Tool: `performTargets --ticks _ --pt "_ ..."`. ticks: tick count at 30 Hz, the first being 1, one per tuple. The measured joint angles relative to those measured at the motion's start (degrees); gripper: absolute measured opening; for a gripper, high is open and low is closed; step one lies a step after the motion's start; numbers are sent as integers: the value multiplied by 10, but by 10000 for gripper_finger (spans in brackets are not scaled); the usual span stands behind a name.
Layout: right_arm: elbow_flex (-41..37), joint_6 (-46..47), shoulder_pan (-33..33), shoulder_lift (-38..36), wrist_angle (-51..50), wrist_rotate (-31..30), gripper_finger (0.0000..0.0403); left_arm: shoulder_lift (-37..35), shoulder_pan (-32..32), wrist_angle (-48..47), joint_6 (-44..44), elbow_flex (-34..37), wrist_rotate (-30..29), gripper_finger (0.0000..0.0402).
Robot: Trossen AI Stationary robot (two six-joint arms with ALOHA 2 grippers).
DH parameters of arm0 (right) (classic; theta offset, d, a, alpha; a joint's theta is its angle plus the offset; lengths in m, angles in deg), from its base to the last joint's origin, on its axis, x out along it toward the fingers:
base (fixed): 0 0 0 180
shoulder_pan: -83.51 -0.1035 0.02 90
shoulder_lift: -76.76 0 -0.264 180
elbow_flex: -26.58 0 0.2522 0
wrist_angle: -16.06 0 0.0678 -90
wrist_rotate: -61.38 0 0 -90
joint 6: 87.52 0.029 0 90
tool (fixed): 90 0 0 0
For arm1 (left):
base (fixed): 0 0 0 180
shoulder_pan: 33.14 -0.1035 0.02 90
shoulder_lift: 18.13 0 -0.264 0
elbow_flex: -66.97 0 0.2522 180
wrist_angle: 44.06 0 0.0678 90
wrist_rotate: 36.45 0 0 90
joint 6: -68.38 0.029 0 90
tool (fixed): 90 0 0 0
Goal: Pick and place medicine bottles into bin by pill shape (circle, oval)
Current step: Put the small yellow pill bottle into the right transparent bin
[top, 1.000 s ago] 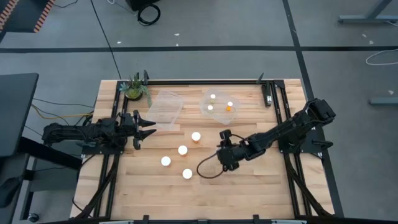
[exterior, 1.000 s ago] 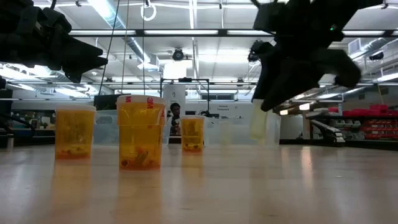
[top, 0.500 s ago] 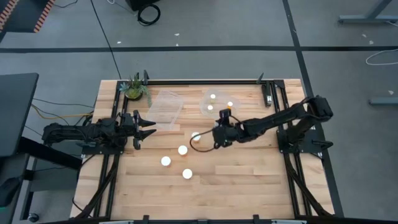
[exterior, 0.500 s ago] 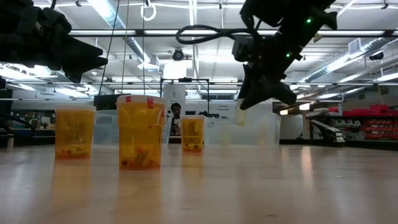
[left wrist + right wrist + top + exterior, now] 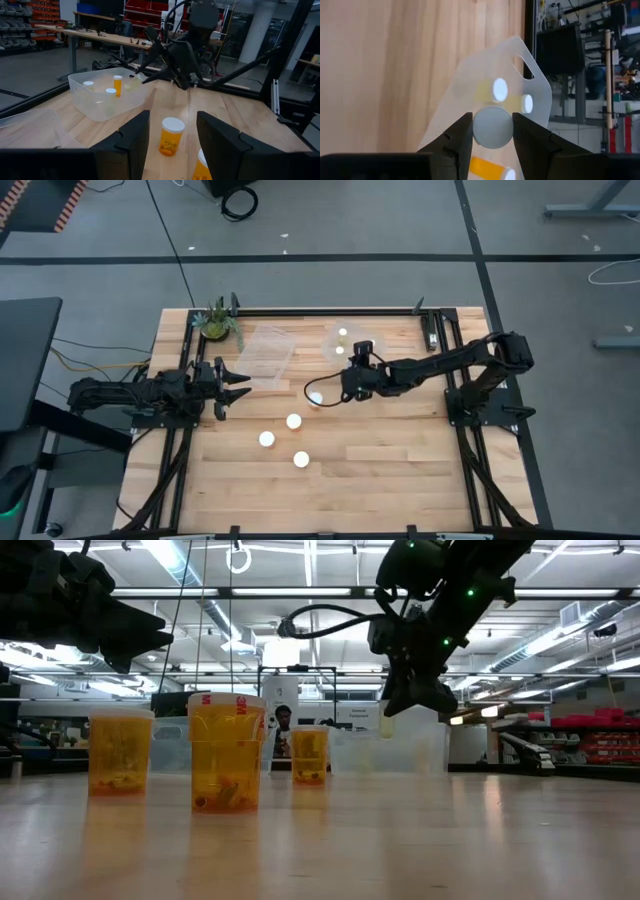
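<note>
Low view, nearest the camera: three amber bottles stand on the bench [image 5: 420, 840], a wide one [image 5: 226, 752] in front, a second [image 5: 120, 751] to its side and a third [image 5: 309, 755] farther back, pills visible at their bases. Above and behind them the right gripper [image 5: 412, 690] hangs clear of the bench; what it holds is not clear from this angle. The left gripper [image 5: 130, 635] shows as a dark shape at the upper edge.

Right wrist view supplies what the low view lacks: the jaws are clenched on a held bottle [image 5: 492, 127], seen cap-on, directly over the round clear bin [image 5: 485, 95], with white caps in the bin beyond it.

High view gives the layout. Three white-capped bottles [image 5: 293, 421] stand in a loose group near the bench centre, and a fourth [image 5: 315, 398] just beside the right gripper [image 5: 352, 376], which reaches to the near rim of the round bin [image 5: 338, 340]. A rectangular clear bin [image 5: 264, 352] lies beside it, and a small potted plant [image 5: 216, 321] at the far corner. The left gripper [image 5: 232, 384] waits at the bench's left edge, jaws released.

Left wrist view, across the bench, shows bottles [image 5: 117, 85] standing inside the round bin, a detail only partly hidden from above by the right arm.
</note>
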Motion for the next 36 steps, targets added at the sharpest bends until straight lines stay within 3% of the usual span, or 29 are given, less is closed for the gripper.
performTargets --ticks 12,19,26,36 --pt "7 -6 29 0 -3 5 137 0 0 0 0 0 0 172" --pt "7 -9 72 0 -26 78 137 0 0 0 0 0 0 172" --pt "7 11 121 0 -25 214 137 0 0 0 0 0 0 172" --pt "61 141 153 0 -103 250 137 0 0 0 0 0 0 172"
